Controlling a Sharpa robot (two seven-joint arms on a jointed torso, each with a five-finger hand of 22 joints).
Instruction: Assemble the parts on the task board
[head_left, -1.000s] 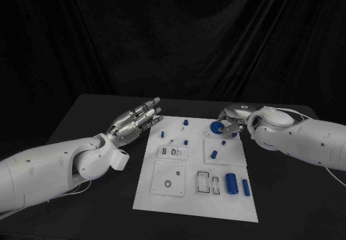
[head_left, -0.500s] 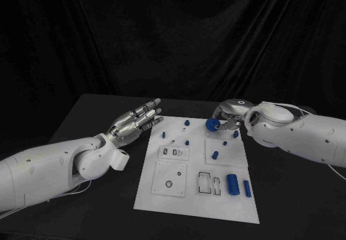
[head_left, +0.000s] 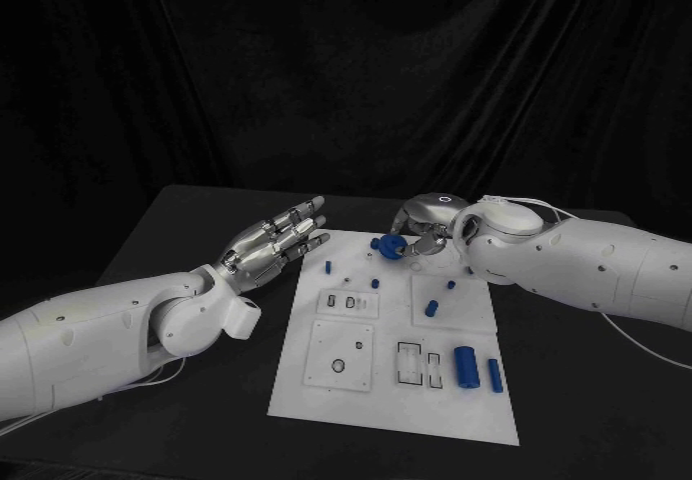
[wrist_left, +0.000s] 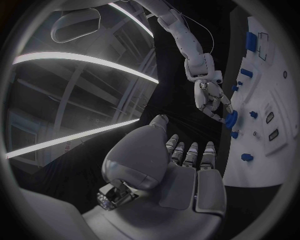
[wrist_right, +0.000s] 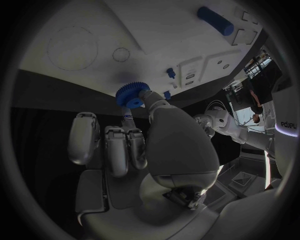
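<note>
The bench (head_left: 173, 225) is black, and the cloth (head_left: 346, 90) hanging behind it is black too, falling in dark folds. The task board (head_left: 389, 400) is plain white, marked with thin black outlines of rectangles and small circles. The parts on it are blue: a large cylinder (head_left: 464, 365) and a slim one (head_left: 493, 375) at the near right, and small pegs (head_left: 327, 268) farther off. The gear (head_left: 387, 245) in the right hand (head_left: 421, 232) is a brighter blue with a toothed rim. Both hands are silver-grey metal, the left hand (head_left: 274, 245) with darker seams between its fingers. The arms (head_left: 87, 340) are glossy white, dotted with small dark screw holes.
</note>
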